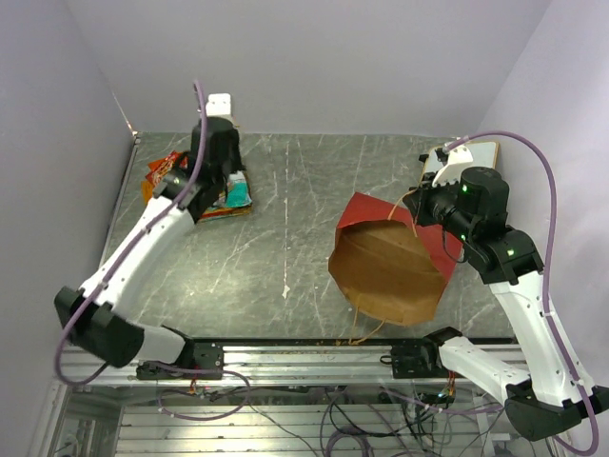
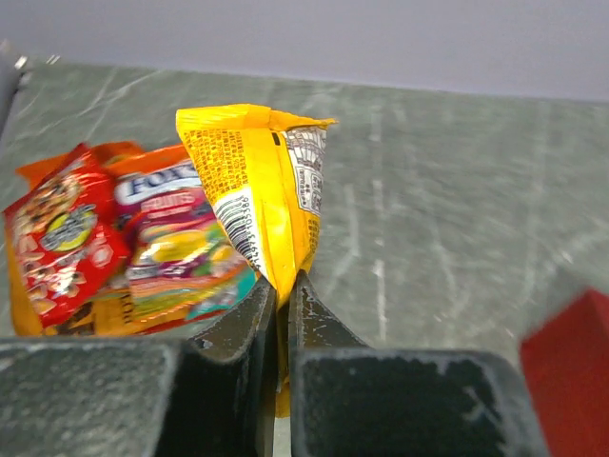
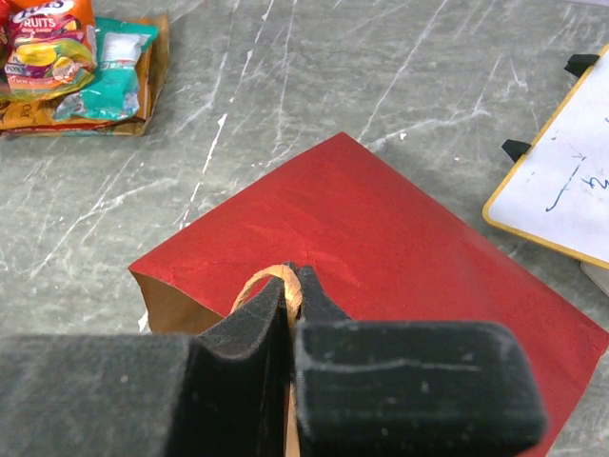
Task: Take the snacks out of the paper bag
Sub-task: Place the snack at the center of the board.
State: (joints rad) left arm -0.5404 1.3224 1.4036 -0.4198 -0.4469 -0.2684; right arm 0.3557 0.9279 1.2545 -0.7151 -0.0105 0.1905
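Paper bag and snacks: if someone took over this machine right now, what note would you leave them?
Left tool: shut on a yellow packet, by the snack pile at far left.
Right tool: shut on the handle of the paper bag, which lies on its side, mouth open.
Done: several snacks are out.
Left: set the yellow packet down. No snacks show inside the bag from above, but check.

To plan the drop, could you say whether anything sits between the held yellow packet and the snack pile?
Nothing visible does: the left hand holds the crinkly yellow packet right beside the pile of colourful snack packets.
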